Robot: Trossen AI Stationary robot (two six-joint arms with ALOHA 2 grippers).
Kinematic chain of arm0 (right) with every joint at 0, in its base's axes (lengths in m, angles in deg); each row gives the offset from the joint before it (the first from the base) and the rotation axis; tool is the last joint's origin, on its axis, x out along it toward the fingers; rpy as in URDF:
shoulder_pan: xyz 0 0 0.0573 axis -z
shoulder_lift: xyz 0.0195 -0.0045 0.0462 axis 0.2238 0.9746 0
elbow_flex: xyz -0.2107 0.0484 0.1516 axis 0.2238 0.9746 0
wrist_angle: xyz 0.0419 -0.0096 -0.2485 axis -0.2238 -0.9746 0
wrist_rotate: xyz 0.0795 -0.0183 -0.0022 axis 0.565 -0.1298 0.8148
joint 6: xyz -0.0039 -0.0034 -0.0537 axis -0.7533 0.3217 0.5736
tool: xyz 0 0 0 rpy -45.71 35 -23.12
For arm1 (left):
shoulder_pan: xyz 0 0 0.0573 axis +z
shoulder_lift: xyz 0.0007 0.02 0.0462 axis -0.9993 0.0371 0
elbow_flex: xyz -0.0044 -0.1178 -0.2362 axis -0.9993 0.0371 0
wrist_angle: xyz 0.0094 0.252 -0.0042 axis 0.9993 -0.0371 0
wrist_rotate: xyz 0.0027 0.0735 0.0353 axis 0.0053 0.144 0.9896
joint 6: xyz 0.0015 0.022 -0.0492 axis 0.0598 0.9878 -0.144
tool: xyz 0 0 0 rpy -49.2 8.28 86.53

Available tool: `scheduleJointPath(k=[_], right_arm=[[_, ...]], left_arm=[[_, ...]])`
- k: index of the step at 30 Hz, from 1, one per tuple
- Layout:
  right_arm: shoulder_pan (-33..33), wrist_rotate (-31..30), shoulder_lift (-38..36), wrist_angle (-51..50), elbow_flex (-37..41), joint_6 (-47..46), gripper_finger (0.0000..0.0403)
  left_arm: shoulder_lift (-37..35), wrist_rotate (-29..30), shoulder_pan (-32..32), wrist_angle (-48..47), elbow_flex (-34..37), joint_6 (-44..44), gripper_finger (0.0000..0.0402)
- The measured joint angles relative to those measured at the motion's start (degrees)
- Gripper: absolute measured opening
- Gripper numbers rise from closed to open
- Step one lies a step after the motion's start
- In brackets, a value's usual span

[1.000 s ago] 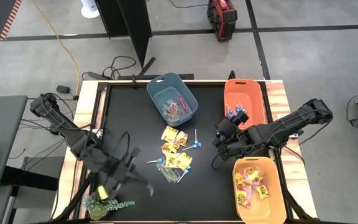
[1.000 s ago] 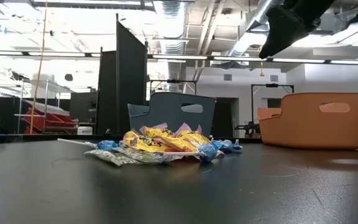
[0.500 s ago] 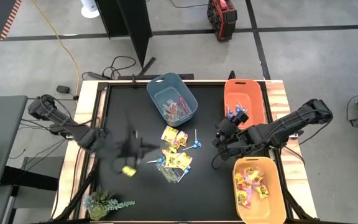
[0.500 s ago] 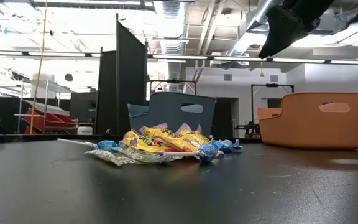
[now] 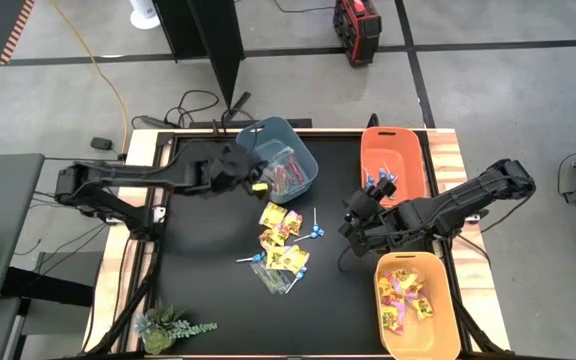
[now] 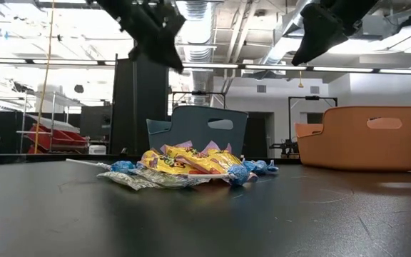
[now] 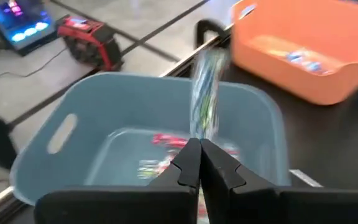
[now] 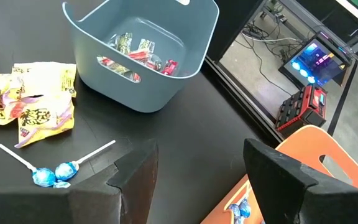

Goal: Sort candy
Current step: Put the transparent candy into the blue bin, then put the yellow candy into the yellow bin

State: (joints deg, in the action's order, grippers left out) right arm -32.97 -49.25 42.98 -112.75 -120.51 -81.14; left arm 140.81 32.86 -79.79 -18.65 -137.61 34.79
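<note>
The left gripper [image 7: 200, 163] is black, its fingers pinched on a clear-wrapped stick [image 7: 205, 93] streaked green, blue and white. Just beyond it stands a blue-grey bin [image 7: 92, 134] with red and pale sticks on its floor; farther off is an orange bin [image 7: 303, 59] with blue-wrapped sweets inside. The right gripper [image 8: 201, 171] is black too, its fingers set wide. Ahead of it on the black table [image 8: 185, 134] lie two lollipops [image 8: 53, 175] in shiny blue wrap on white sticks, and beside them yellow square packets [image 8: 39, 109] with red and dark print. Near it in the high view sits a yellow-orange bin [image 5: 448, 320] holding yellow and pink candy.
</note>
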Motion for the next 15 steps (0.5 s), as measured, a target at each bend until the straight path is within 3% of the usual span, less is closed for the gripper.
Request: scheduleJointPath(k=[4, 9, 12, 15], right_arm=[[-0.21, 0.16, 0.00, -0.10, 0.00, -0.02, 0.0253], [-0.24, 0.62, 0.00, -0.28, 0.00, -0.18, 0.0253], [-0.51, 0.95, 0.00, -0.30, 0.00, -0.44, 0.0253], [-1.11, 1.05, 0.00, -0.33, 0.00, -0.63, 0.0253]], left_arm=[[1.75, -1.83, 3.44, -0.45, 0.00, 2.39, 0.0041], [2.19, -4.12, 4.17, -1.15, -0.12, 1.28, 0.0142], [1.31, -12.29, 2.89, -4.61, -0.75, 0.74, 0.0195], [1.14, -21.65, -1.27, -6.42, -0.90, 2.34, 0.0217]])
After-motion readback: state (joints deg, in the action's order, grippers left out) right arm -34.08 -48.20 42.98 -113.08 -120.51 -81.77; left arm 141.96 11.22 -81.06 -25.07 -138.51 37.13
